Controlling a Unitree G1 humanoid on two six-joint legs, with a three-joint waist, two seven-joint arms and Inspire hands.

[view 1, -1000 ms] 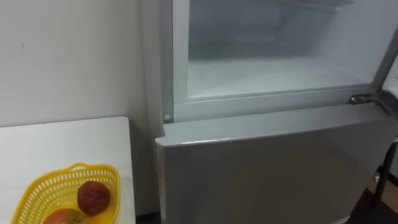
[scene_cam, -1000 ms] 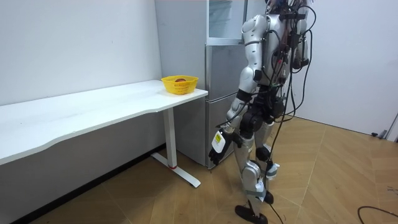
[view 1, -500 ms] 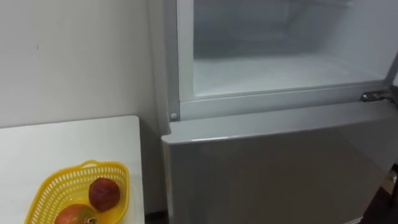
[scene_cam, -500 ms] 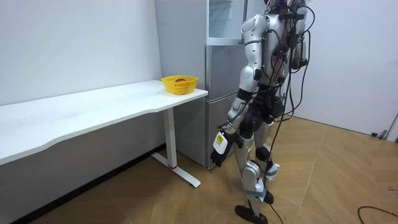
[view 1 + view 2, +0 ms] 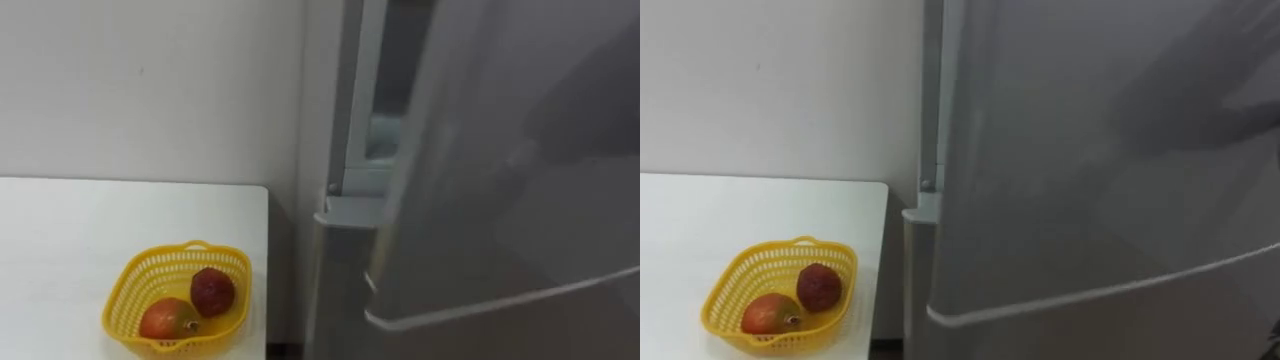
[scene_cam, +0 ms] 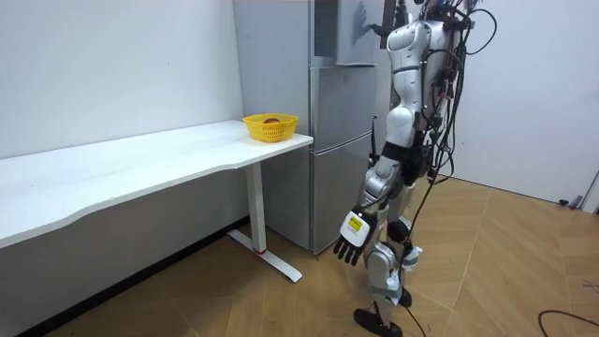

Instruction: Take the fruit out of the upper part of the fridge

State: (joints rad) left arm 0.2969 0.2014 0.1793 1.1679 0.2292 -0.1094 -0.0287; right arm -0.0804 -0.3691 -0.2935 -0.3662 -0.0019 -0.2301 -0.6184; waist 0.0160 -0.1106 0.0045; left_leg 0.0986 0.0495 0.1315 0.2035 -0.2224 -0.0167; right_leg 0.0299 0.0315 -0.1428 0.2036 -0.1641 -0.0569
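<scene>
While the upper fridge door point(image 5: 500, 150) stands almost shut, a narrow slit of the upper compartment point(image 5: 385, 110) shows at its left edge, above the top of the lower door point(image 5: 345, 215). The robot stands upright on the wooden floor directly before the fridge, with the white table point(image 5: 60, 230) on its left. The left hand point(image 6: 354, 245) hangs low beside the thigh, fingers spread and straight, holding nothing. The right hand point(image 6: 385, 19) is raised against the upper door; it is open. A yellow plastic basket point(image 5: 140, 280) sits on the table near the corner closest to the fridge, and holds a pomegranate point(image 5: 165, 320) touching a dark red fruit point(image 5: 212, 291). These two fruits are probably what the task is after, already set down outside the fridge. The step in hand thus appears to be closing the upper door, late in the task. The next move calls for pressing the door fully home until the slit disappears, then lowering the raised arm clear of the fridge.
</scene>
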